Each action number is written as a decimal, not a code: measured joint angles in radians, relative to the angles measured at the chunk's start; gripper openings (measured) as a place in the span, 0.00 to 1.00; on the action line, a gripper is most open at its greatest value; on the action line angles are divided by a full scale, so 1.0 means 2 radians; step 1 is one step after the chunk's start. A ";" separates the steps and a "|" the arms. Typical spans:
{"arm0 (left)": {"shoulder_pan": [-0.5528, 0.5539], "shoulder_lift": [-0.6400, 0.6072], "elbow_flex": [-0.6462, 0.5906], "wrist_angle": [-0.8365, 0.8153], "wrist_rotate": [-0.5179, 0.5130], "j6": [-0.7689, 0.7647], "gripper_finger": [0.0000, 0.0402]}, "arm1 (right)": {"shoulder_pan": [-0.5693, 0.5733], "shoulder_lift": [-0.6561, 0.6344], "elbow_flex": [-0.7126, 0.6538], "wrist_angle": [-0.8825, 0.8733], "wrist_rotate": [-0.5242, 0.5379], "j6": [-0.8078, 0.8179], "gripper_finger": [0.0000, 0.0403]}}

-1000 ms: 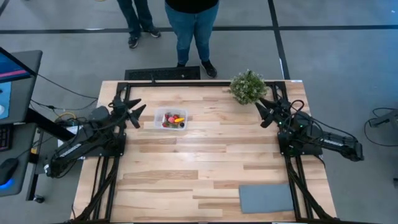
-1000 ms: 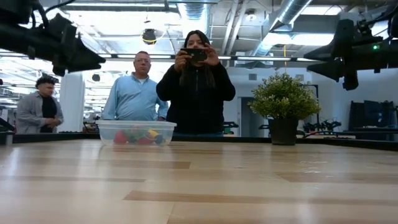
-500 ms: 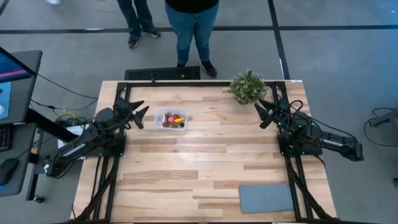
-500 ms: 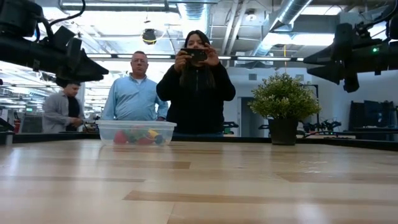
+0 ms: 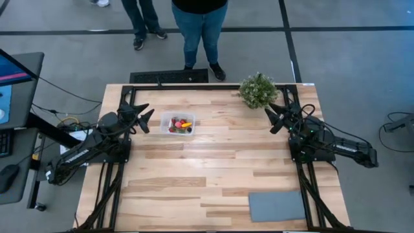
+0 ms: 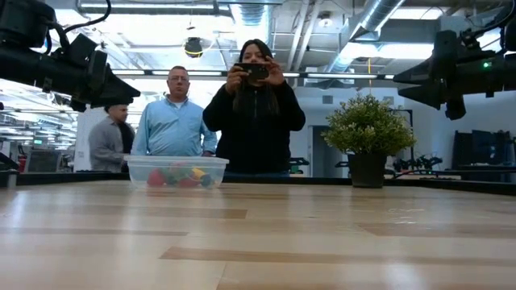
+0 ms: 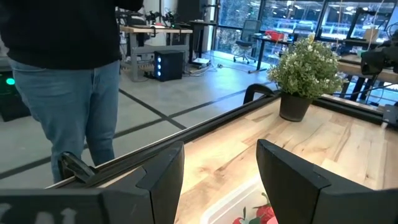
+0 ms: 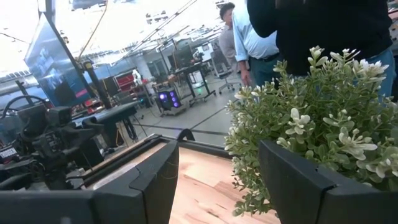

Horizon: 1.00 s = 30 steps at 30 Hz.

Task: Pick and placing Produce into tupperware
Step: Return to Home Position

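The food [image 5: 181,125] lies in the box [image 5: 163,123]. The left hand [image 5: 147,121] and right hand [image 5: 270,120] hang spread, empty; next, I think, just park them.

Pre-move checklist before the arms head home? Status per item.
1. Left claw open and empty: ok.
2. Right claw open and empty: ok.
3. Produce inside the tupperware, none loose on the table: ok.
4. Tupperware upright, apart from both claws: ok.
5. Plant close to the right claw but apart; the claw is higher in the low view: ok.
6. People beyond the table's far edge, none reaching in: ok.
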 joint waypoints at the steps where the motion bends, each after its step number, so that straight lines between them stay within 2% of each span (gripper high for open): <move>1: 0.000 0.000 0.000 0.000 0.000 0.000 0.48 | 0.000 0.000 0.000 0.000 0.000 0.000 0.61; 30: 0.000 0.000 0.000 -0.002 0.000 0.001 0.48 | 0.000 0.000 0.000 0.000 0.000 0.000 0.61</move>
